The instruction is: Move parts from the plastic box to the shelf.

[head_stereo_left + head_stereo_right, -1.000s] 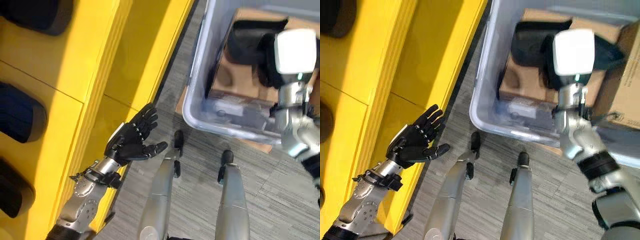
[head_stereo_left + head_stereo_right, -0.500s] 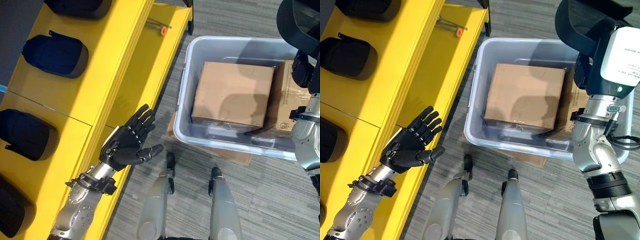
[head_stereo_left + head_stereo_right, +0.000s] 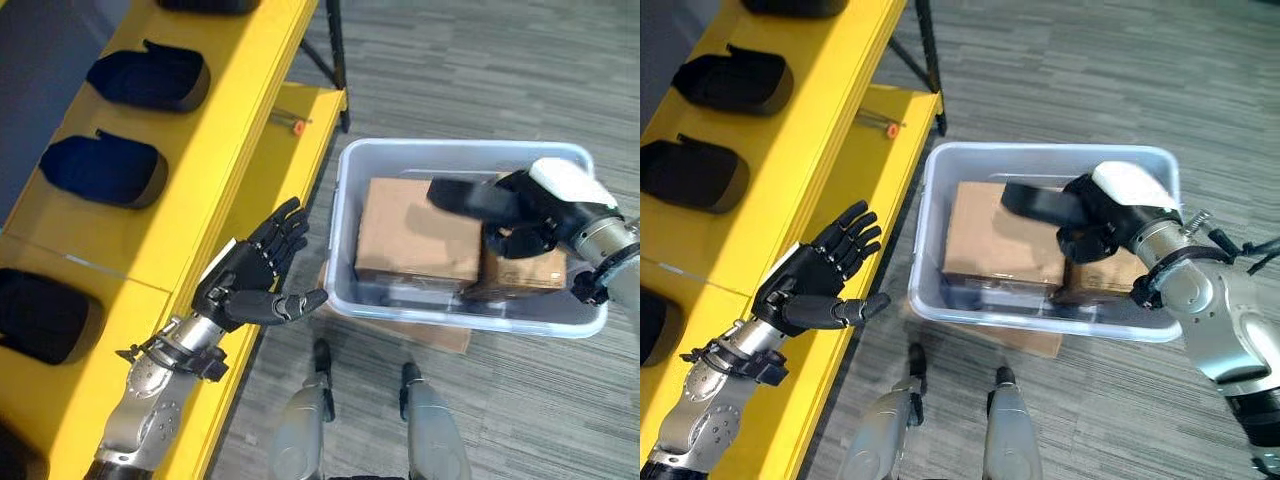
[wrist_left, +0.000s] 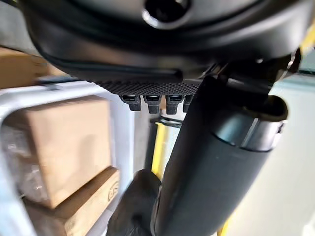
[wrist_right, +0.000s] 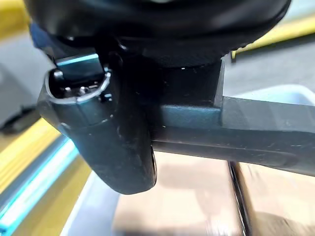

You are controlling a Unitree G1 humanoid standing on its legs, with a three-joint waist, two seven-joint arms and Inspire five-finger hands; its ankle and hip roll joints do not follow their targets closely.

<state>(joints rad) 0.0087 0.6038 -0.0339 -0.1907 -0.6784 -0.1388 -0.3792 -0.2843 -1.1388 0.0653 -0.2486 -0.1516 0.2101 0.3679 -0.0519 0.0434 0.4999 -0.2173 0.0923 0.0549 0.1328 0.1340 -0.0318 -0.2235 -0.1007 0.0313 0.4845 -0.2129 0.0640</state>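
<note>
A clear plastic box (image 3: pixel 450 147) stands on the floor at the right, with two cardboard boxes (image 3: pixel 415 235) inside it. My right hand (image 3: pixel 1110 215) hovers over the box, fingers curled round a long black part (image 3: pixel 1038 203) that sticks out toward the shelf. In the right wrist view the same black part (image 5: pixel 246 140) runs past the thumb (image 5: pixel 110 147). My left hand (image 3: pixel 250 285) is held open, palm toward the box, beside the front edge of the yellow shelf (image 3: pixel 235 120).
Several dark moulded parts lie on the shelf's upper level (image 3: pixel 100 170). A small orange-tipped tool (image 3: pixel 290 123) rests on the lower level. A flat cardboard sheet (image 3: pixel 420 335) lies under the plastic box. Grey carpet surrounds the box.
The camera has tilted, so the whole scene has shifted. My right hand has risen and is now over the box, still holding the black part. The left hand stays open.
</note>
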